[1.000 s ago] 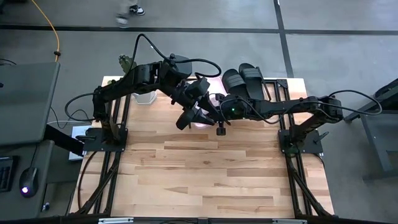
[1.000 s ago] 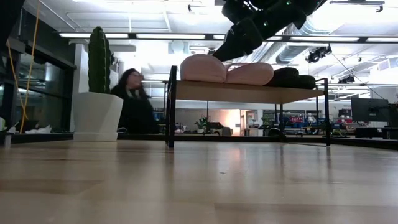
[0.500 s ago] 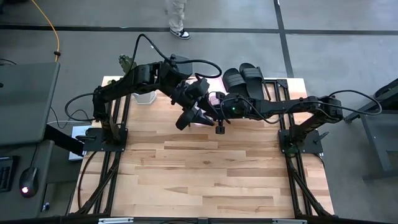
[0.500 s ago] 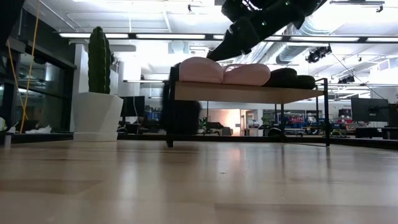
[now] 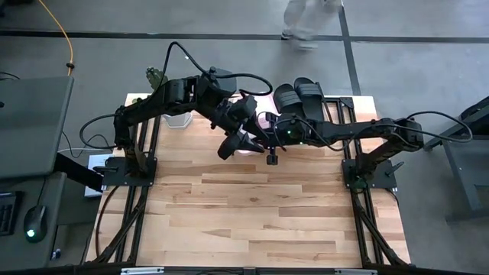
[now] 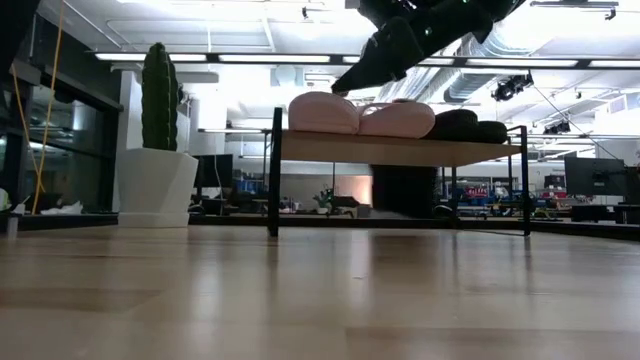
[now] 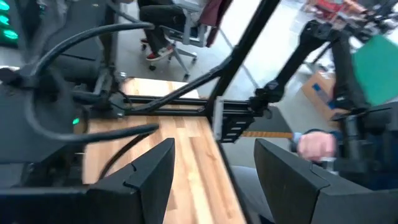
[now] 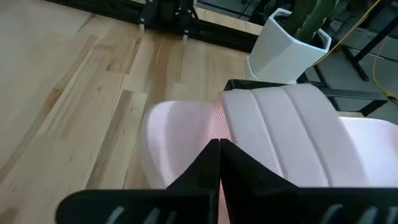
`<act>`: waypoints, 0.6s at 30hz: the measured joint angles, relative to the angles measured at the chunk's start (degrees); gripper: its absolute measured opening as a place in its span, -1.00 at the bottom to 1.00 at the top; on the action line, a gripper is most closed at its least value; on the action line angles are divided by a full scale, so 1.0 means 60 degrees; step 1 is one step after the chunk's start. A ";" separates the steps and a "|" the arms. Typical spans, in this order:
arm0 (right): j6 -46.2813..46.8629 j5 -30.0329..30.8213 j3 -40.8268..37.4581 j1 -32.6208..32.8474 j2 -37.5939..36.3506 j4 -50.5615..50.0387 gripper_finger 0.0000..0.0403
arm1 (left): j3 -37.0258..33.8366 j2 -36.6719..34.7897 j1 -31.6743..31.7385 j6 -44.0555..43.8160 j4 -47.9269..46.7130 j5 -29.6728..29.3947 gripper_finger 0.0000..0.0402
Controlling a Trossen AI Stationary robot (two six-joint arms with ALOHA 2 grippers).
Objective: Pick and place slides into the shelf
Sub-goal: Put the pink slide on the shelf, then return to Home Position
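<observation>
One potted cactus beside the shelf

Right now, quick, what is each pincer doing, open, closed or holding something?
Left pincer: open, empty, raised off the butcher-block tabletop.
Right pincer: shut, holding nothing, just above a pale pink wide-strap slide sandal.

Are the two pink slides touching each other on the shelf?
Touching. The low view shows the left pink slide pressed against the right pink slide, no gap, on the shelf.

Two pink slides and two black slides lie on the shelf.
</observation>
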 joint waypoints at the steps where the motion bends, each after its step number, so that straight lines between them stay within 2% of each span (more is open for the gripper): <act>1: 0.0000 -0.0003 0.0099 0.0000 -0.0030 -0.0063 -1.00 | 0.0000 0.0000 0.0000 0.0073 0.0003 -0.0123 0.04; 9: 0.0066 -0.0007 0.1168 0.0054 -0.0490 -0.1546 -1.00 | -0.0002 -0.0465 0.0000 0.0503 -0.0032 -0.0835 0.04; 18: 0.0102 0.0151 0.1863 0.0394 -0.1157 -0.2103 -1.00 | 0.0000 -0.1273 -0.0007 0.0746 -0.0806 -0.1303 0.04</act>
